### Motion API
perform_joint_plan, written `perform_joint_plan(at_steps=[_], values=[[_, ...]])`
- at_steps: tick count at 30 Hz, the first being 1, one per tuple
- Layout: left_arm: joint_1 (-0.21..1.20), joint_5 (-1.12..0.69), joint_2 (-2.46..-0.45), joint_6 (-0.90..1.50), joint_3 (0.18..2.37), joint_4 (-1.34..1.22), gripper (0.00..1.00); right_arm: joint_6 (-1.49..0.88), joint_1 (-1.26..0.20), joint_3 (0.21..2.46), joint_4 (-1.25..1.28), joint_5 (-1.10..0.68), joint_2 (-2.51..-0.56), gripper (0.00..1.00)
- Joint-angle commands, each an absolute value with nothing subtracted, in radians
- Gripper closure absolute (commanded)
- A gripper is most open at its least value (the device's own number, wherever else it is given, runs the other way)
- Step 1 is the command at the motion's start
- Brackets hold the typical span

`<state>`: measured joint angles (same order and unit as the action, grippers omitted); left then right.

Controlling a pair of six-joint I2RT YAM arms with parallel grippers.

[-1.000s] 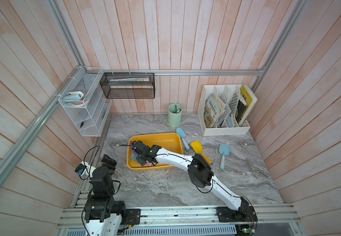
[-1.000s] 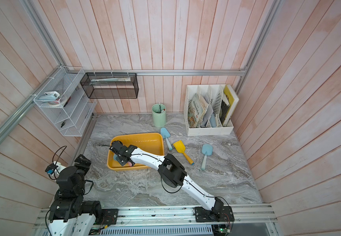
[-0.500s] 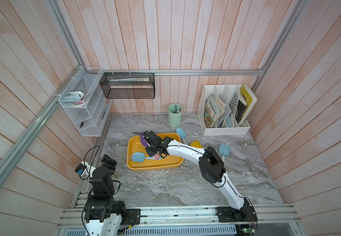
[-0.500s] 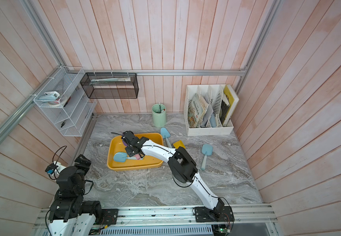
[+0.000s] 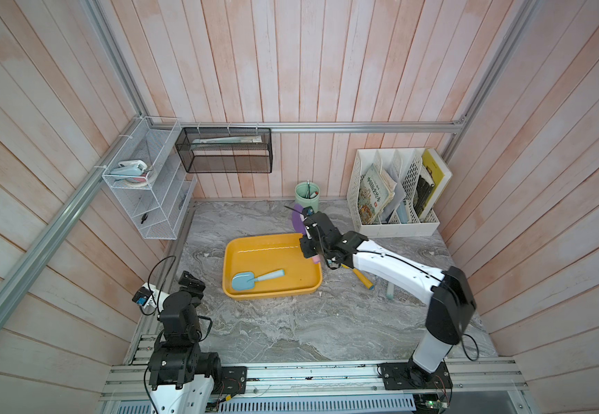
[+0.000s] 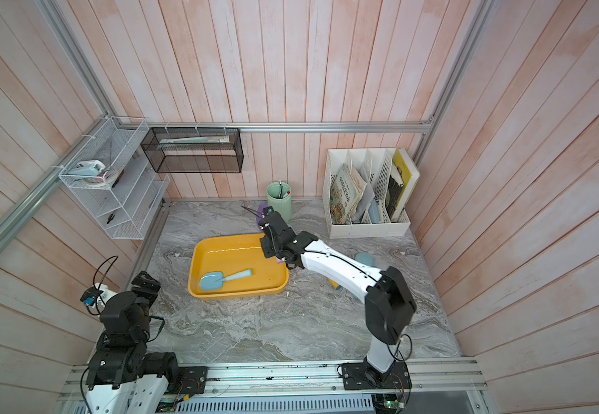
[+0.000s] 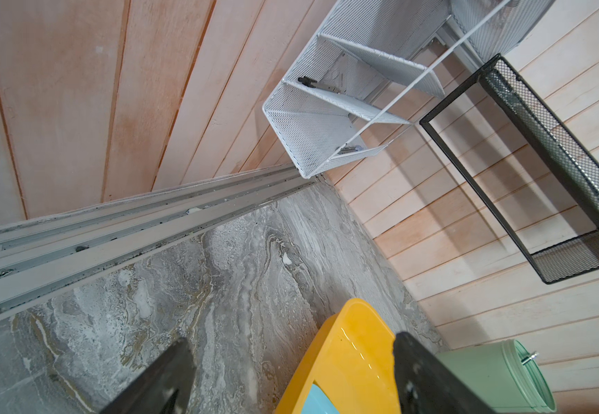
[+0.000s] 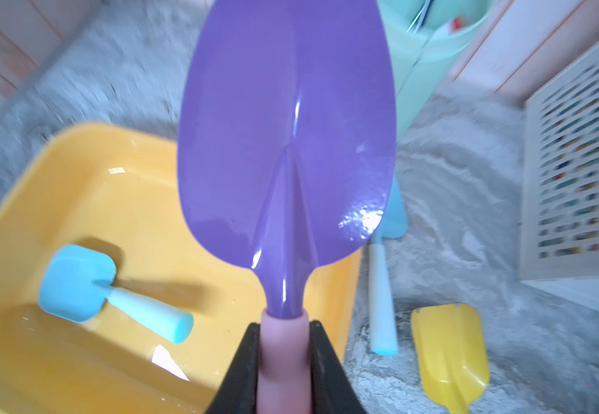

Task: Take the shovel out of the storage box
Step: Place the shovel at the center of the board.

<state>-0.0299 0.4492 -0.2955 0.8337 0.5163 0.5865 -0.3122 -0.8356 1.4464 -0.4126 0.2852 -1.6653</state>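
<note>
The yellow storage box lies on the marble table. My right gripper hangs over the box's far right corner. It is shut on the pink handle of a purple shovel, and the blade points toward the back wall. A light blue shovel lies flat inside the box. My left gripper stands open at the front left, apart from the box's left end, with nothing between its fingers.
A yellow shovel and a pale blue one lie on the table right of the box, partly under my right arm in both top views. A mint cup and a white file rack stand at the back. Wire shelves hang left.
My right gripper has lifted the purple shovel from the box's left part and carried it up and to the far right corner. The light blue shovel in the box is uncovered.
</note>
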Motion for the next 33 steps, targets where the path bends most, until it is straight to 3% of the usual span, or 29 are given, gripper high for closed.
perform_joint_plan(at_steps=[1,5,11,14,17,24,33], values=[[-0.031,0.430,-0.312,0.841,0.501,0.565,0.10,-0.364,-0.792,1.336,-0.448,0.396,-1.543,1.00],[-0.031,0.417,-0.321,0.845,0.490,0.549,0.10,-0.444,-0.642,1.133,-0.514,0.424,-1.341,1.00],[-0.031,0.377,-0.347,0.852,0.464,0.512,0.10,-0.528,-0.237,0.863,-0.532,0.255,-1.056,1.00],[-0.031,0.357,-0.369,0.865,0.454,0.499,0.10,-0.523,-0.009,0.789,-0.541,0.141,-1.025,1.00],[-0.031,0.345,-0.385,0.871,0.451,0.491,0.10,-0.496,0.119,0.728,-0.507,0.081,-1.049,1.00],[-0.031,0.343,-0.387,0.867,0.455,0.498,0.10,-0.508,0.186,0.679,-0.385,0.009,-1.245,1.00],[-0.030,0.362,-0.387,0.847,0.470,0.502,0.10,-0.501,0.188,0.668,-0.267,0.052,-1.407,1.00]])
